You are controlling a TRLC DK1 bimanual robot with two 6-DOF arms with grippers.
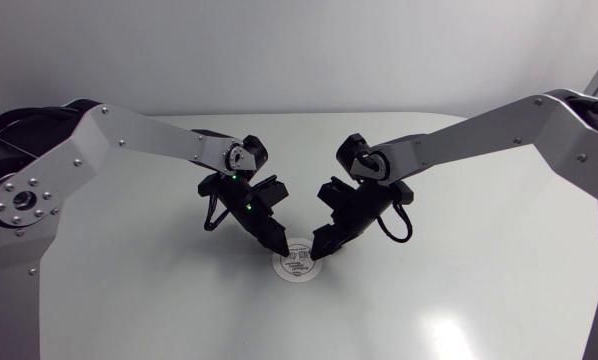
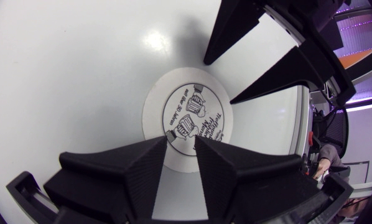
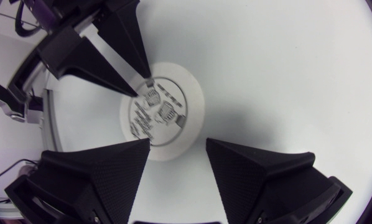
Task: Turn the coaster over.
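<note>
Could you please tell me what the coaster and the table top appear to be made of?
The coaster: probably matte white cardboard, thin, flat, with black print. The table: likely smooth white laminate or coated board, slightly glossy, since glare shows on it.

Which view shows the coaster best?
The left wrist view: the coaster lies large, print visible, ahead of the left gripper. The right wrist view shows it similarly, the left gripper's fingertips overlapping it; the head view shows it tiny.
</note>
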